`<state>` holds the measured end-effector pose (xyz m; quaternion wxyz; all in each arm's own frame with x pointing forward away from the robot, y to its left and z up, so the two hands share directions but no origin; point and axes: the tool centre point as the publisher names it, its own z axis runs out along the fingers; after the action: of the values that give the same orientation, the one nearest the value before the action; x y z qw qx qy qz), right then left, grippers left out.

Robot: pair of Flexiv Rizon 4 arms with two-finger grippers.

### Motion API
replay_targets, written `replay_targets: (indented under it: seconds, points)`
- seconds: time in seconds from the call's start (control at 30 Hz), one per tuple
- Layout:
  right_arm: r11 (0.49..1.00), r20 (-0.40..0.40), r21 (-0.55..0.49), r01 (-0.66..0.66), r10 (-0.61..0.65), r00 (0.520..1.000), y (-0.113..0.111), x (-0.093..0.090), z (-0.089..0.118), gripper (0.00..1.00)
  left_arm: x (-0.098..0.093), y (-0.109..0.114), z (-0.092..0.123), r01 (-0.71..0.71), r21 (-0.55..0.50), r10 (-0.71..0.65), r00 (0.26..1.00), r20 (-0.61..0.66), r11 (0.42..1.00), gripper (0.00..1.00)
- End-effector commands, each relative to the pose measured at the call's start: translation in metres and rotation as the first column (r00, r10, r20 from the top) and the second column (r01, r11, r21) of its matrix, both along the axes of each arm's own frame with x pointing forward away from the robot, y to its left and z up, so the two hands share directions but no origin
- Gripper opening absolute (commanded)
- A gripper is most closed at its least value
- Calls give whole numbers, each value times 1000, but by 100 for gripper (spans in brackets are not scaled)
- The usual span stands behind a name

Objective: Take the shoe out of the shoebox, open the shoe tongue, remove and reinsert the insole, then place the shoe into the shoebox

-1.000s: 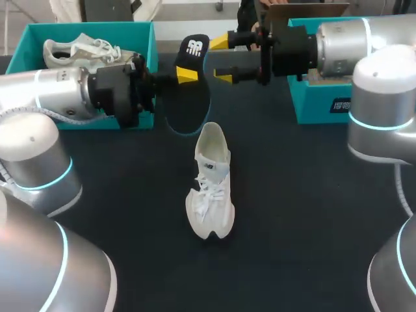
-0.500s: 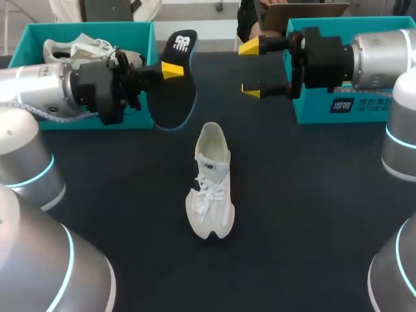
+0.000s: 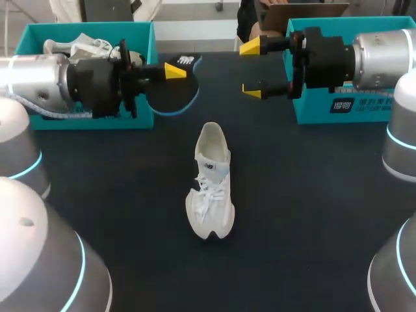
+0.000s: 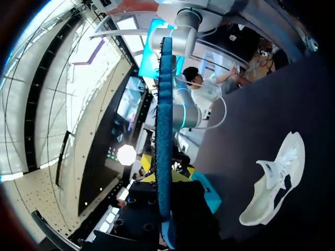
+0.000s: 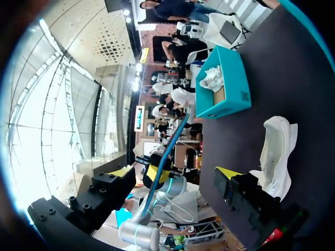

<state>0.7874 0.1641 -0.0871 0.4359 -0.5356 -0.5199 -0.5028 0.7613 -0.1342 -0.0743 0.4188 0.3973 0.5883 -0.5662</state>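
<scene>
The white mesh sneaker (image 3: 209, 188) lies at the middle of the counter (image 3: 312, 214); the left claw (image 3: 174, 70), apparently clamped from both sides, holds the black blue-rimmed foam insole (image 3: 170, 96) near the far edge, beside the teal cardboard shoebox (image 3: 91, 27); the right claw (image 3: 251, 69) gapes wide, holding nothing.

Left shoebox (image 3: 91, 26) front wall mostly hidden behind left arm (image 3: 39, 81); second shoe (image 3: 81, 44) inside partly covered. Left gripper (image 3: 173, 73) lower finger hidden under insole (image 3: 170, 99). Right shoebox (image 3: 312, 107) largely behind right arm (image 3: 383, 55).
</scene>
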Motion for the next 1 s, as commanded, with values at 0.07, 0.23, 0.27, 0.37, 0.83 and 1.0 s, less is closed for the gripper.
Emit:
replay_targets:
  seconds: [0.07, 0.23, 0.27, 0.37, 0.83, 1.0]
  points:
    - [1000, -1, -3, 0, 0, 1000, 2, 1, 0, 100, -15, 11, 1, 172, 277, 148, 532, -834, 945, 0]
    - [1000, -1, -3, 0, 0, 1000, 2, 1, 0, 100, -25, 12, -4, 208, 249, 212, 185, -959, 946, 0]
    - [1000, -1, -3, 0, 0, 1000, 2, 1, 0, 100, -26, 11, -5, 214, 257, 225, 162, -961, 943, 0]
    - [1000, -1, -3, 0, 0, 1000, 2, 1, 0, 100, -28, 8, -10, 211, 247, 245, 35, -969, 946, 0]
    - [1000, -1, -3, 0, 0, 1000, 2, 1, 0, 100, -28, 7, -12, 180, 232, 240, -23, -971, 956, 0]
    - [1000, -1, -3, 0, 0, 1000, 2, 1, 0, 100, -28, 7, -12, 180, 232, 240, -23, -971, 956, 0]
